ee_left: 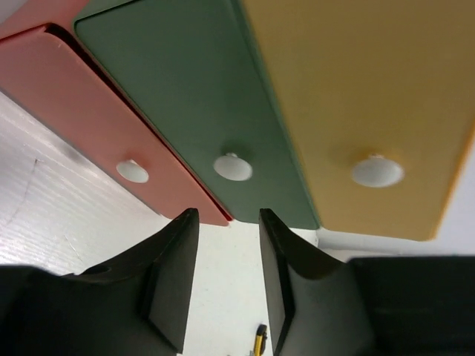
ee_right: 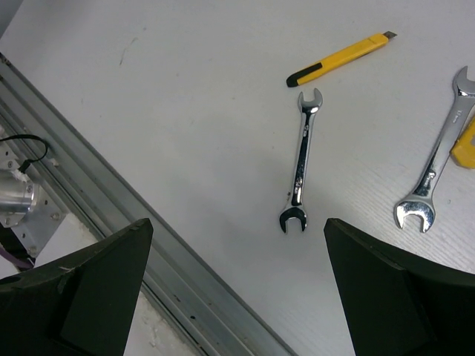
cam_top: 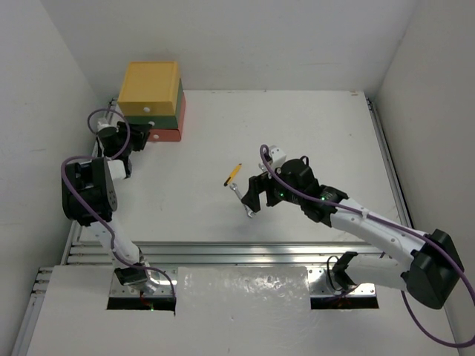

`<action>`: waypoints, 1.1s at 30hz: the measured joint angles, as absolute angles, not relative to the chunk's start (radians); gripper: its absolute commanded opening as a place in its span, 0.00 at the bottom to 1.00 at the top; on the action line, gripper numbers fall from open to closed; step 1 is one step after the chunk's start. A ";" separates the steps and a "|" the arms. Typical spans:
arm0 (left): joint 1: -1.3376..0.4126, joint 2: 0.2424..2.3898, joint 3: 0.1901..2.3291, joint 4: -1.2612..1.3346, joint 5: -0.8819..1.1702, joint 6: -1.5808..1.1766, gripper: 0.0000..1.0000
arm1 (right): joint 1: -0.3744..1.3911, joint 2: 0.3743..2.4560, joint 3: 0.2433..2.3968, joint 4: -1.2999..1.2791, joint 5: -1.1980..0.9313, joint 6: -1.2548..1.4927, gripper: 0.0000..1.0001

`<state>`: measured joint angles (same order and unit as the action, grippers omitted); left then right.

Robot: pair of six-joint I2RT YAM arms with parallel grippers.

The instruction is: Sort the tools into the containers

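Note:
Three stacked drawers stand at the far left: yellow (cam_top: 148, 85) on top, dark green (ee_left: 185, 81) in the middle, red-orange (ee_left: 74, 96) at the bottom, all shut. My left gripper (ee_left: 228, 215) is open and empty, just in front of the green drawer's white knob (ee_left: 232, 167); it also shows in the top view (cam_top: 139, 141). My right gripper (ee_right: 237, 222) is wide open and empty above a small silver wrench (ee_right: 302, 159). A second wrench (ee_right: 438, 159) and a yellow-black utility knife (ee_right: 340, 58) lie close by. No screwdrivers show.
An aluminium rail (cam_top: 245, 252) runs along the table's near edge, close under the right gripper (cam_top: 257, 194). A yellow object (ee_right: 464, 144) is cut off at the right edge of the right wrist view. White walls close in the table on the left, back and right.

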<state>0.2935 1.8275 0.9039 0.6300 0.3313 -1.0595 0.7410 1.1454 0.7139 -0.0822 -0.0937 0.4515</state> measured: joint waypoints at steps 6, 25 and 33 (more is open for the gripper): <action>0.275 1.919 0.911 0.715 0.337 -1.061 0.34 | 0.741 1.166 0.714 -0.081 -0.101 0.443 0.99; 0.268 2.004 0.937 0.938 0.350 -1.060 0.35 | 0.741 1.242 0.714 -0.079 -0.146 0.436 0.99; 0.268 2.034 0.946 0.946 0.349 -1.059 0.39 | 0.741 1.253 0.714 -0.076 -0.161 0.436 0.99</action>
